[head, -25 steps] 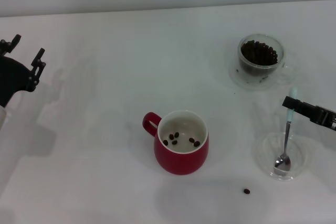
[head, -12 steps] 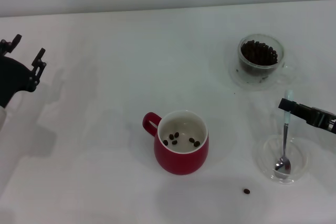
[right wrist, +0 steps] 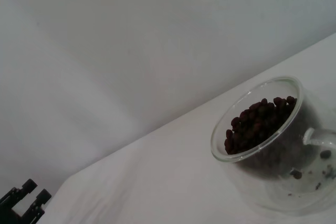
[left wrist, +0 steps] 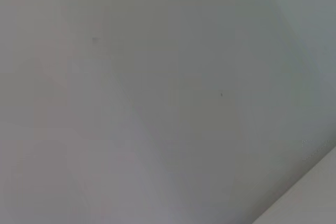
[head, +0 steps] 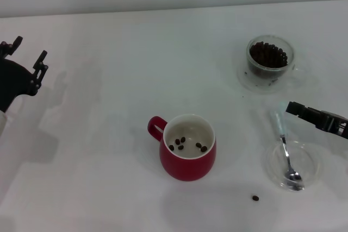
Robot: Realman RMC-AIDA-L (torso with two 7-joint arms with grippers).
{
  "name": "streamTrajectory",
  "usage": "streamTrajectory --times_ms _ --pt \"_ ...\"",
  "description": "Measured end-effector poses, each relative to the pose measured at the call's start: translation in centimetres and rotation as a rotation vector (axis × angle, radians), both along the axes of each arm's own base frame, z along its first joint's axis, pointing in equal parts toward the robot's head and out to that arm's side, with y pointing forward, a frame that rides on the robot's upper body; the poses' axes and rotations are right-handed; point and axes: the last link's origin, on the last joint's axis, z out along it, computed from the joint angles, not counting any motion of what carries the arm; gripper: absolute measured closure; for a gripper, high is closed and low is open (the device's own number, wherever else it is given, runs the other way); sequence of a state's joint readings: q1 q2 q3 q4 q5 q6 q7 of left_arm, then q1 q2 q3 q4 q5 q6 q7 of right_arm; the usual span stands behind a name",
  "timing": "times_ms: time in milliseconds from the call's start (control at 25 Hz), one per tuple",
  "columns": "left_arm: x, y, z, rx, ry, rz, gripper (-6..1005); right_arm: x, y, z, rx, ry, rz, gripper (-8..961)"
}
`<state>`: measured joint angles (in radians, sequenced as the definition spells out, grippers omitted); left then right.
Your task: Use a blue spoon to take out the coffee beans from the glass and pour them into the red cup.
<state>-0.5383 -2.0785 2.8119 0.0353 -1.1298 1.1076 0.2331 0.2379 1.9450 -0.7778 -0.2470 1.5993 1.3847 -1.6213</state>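
- Spoon (head: 286,153): it rests with its metal bowl in a shallow clear dish (head: 272,162) at the right front of the counter (head: 119,91). The pale handle leans over the dish's far rim, up and slightly to the robot's left. Its long axis runs roughly near-to-far.
- Right end effector (head: 296,108): it sits just beside the tip of the handle, on the robot's right of it. Whether its fingers are spread or closed cannot be told; the handle appears to lie clear of it (judgement only).
- Left end effector (head: 26,58): it is parked at the far left edge, fingers spread and holding nothing, well apart from every task item.
- Nearer arm: the right, by a wide margin. A re-grasp would call for a short move toward the robot's left, onto the handle.
- Glass (head: 270,61): it stands beyond the dish, full of beans (head: 267,54).
- Cup (head: 187,146): it is at centre front, with a few beans inside.
- One stray bean (head: 255,198) lies on the counter, between cup and dish.
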Motion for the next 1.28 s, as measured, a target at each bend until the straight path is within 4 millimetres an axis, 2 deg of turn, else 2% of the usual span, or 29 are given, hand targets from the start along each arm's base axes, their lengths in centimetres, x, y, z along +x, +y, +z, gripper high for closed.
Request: streamTrajectory --times_ms 320,520,760,960,1280 --pt "0.0 0.0 0.0 -0.001 0.0 0.0 484 0.0 0.0 0.1 0.005 0.007 0.001 761" --pt "0.0 0.0 0.1 0.004 -0.003 0.003 485 -0.1 0.6 1.4 0.065 0.003 0.017 761" --pt "0.2 0.1 0.5 0.035 -0.027 -0.001 485 0.6 1.9 4.2 0.321 -0.055 0.009 761" --pt "0.6 -0.8 1.2 0.098 -0.089 -0.048 485 1.6 2.5 6.2 0.503 -0.166 -0.009 761" --pt "0.2 -2.5 2.3 0.243 -0.258 0.011 484 4.0 1.4 7.8 0.784 -0.388 -0.137 761"
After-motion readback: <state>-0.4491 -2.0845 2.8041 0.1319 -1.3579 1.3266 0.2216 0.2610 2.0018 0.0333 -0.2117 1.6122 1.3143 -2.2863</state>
